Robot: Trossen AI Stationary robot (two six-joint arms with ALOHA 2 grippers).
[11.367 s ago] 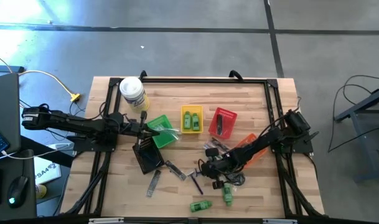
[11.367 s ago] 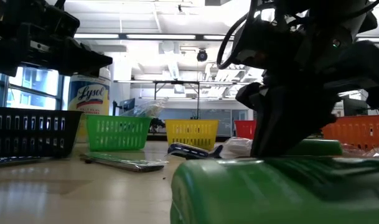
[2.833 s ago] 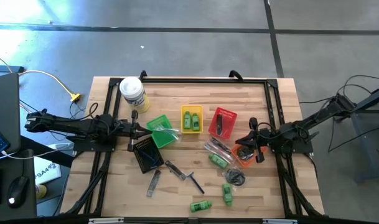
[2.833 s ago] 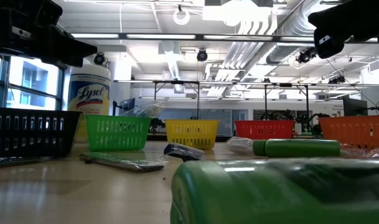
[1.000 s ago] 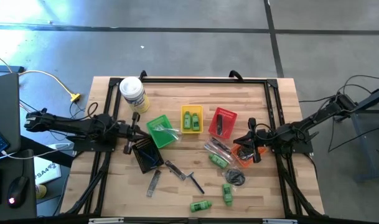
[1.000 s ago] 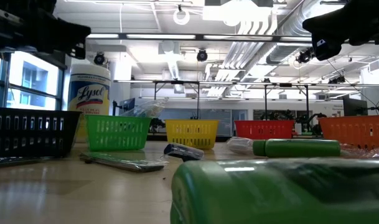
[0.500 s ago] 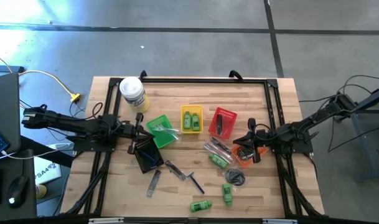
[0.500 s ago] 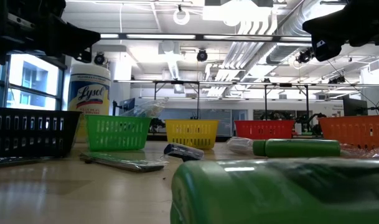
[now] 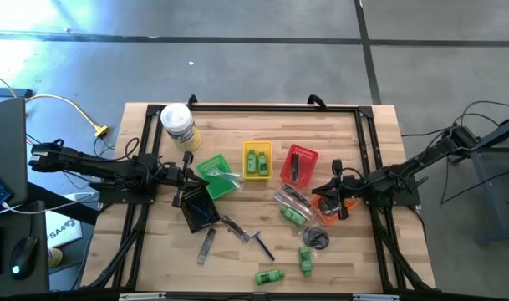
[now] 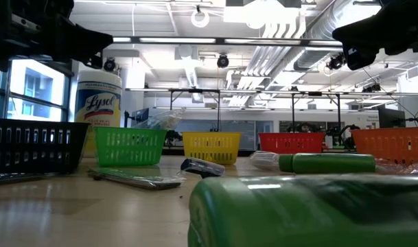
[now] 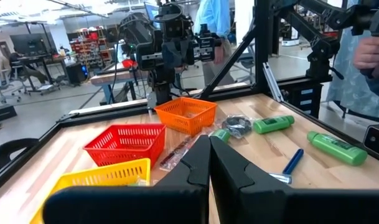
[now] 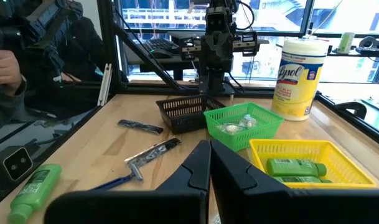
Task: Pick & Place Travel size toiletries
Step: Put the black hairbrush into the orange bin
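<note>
Sorting stage, overhead. My left claw (image 9: pixel 178 177), clenched and empty, hangs at the bench's (image 9: pixel 354 267) nine o'clock between the green mesh basket (image 9: pixel 214 176) and black mesh basket (image 9: pixel 198 206). My right claw (image 9: pixel 332 192), likewise clenched and empty, sits at three o'clock over the orange mesh basket (image 9: pixel 335 216). Loose bright green mini bottles (image 9: pixel 269 275) and a dark blue razor (image 9: pixel 262 244) lie toward six o'clock. Advice: spread the fingers before descending, and straddle one bottle across its width.
</note>
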